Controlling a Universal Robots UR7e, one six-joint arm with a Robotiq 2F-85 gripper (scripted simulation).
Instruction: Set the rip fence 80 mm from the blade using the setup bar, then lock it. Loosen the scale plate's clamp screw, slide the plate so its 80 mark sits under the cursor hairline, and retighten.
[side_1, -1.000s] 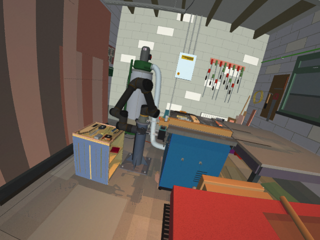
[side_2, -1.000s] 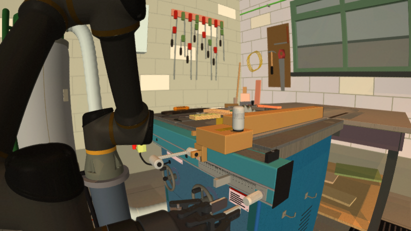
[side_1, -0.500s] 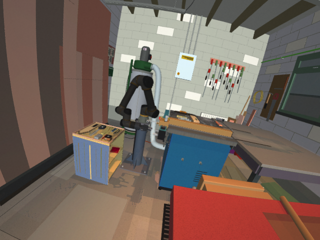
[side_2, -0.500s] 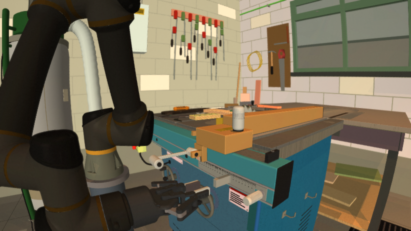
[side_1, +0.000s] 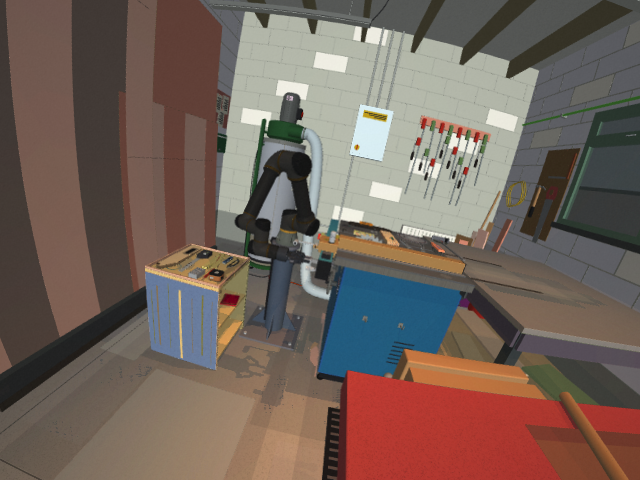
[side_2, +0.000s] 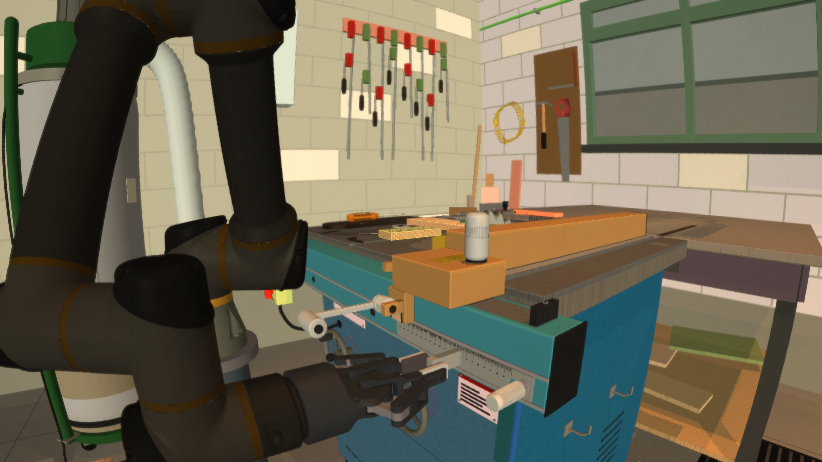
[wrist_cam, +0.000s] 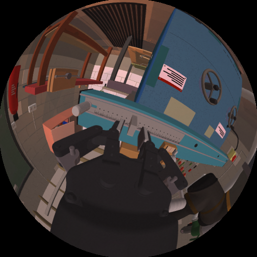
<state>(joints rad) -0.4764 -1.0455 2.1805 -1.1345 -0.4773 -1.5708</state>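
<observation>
The scale plate's small grey tab (side_2: 444, 361) (wrist_cam: 132, 124) sticks out of the grey ruled scale plate (side_2: 460, 359) (wrist_cam: 140, 123) on the saw's teal front rail, and my gripper (side_2: 428, 376) (wrist_cam: 130, 133) (side_1: 306, 255) stands partly open just in front of it, holding nothing. A knurled white clamp screw knob (side_2: 506, 395) (wrist_cam: 81, 108) sits at the plate's right end. The orange rip fence (side_2: 552, 235) (side_1: 398, 253) lies across the table; its head (side_2: 448, 274) carries a white knurled lock knob (side_2: 476, 237). A white-tipped lever (side_2: 339, 316) projects from the head's left side.
A clamp rack (side_2: 396, 80) and a dust collector (side_1: 282, 170) stand against the block wall behind the saw. Two handwheels (wrist_cam: 212, 86) are on the blue cabinet. An outfeed table (side_2: 741, 235) adjoins on the right, a tool cart (side_1: 194, 305) stands left of my base, and a red bench (side_1: 491, 429) is in the foreground.
</observation>
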